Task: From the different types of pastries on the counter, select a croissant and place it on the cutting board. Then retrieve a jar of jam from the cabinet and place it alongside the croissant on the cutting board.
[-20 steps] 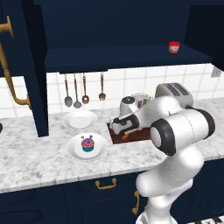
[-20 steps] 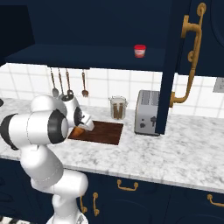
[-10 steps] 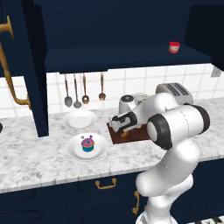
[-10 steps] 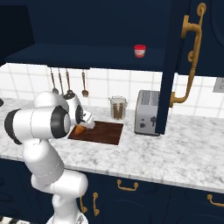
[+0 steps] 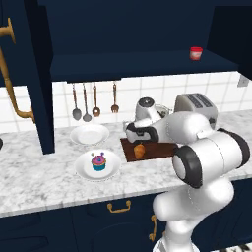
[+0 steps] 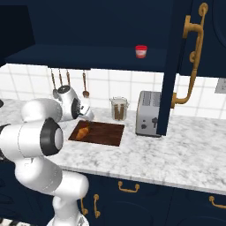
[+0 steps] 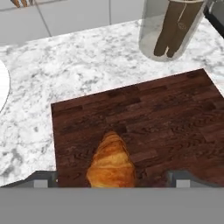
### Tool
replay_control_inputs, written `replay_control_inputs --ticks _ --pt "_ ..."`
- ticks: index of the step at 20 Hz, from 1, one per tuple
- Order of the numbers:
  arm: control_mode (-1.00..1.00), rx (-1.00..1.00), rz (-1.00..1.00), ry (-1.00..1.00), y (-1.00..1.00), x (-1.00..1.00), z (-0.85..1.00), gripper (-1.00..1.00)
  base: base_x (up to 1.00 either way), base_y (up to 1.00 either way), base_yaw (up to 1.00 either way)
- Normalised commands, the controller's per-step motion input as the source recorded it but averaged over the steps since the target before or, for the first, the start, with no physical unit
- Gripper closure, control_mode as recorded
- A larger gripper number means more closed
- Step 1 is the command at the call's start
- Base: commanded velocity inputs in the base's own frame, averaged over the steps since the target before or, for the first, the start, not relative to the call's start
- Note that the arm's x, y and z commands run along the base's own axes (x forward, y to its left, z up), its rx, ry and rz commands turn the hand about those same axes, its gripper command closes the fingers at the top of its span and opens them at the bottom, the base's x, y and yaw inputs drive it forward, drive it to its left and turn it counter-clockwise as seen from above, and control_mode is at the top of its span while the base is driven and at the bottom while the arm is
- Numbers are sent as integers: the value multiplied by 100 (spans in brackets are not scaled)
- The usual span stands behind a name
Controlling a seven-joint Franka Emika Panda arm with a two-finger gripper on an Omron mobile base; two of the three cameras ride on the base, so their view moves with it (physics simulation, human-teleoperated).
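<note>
Croissant [image 7: 111, 162] on cutting board [image 7: 175, 118], fingers [image 7: 43, 179] apart

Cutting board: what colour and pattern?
The cutting board is dark reddish-brown with wood-grain plank lines, clearest in the hand view, with the croissant lying on it.

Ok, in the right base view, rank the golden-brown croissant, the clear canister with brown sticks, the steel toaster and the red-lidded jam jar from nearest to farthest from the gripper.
1. Golden-brown croissant, just below the gripper, on the board's left end.
2. Clear canister with brown sticks, behind the board.
3. Steel toaster, further right on the counter.
4. Red-lidded jam jar, up on the cabinet shelf.
</note>
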Motion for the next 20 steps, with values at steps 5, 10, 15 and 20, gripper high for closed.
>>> replay_control_inputs --ticks 5,10,15,20 --pt "-100 0 10 -23 -31 -86 88 -100 0 0 0" --pt "-100 0 22 -19 -58 -100 64 -100 0 0 0" --pt "-100 -13 27 -15 -68 -80 71 -100 0 0 0" --pt "-100 -5 4 -23 -58 -20 97 -100 0 0 0"
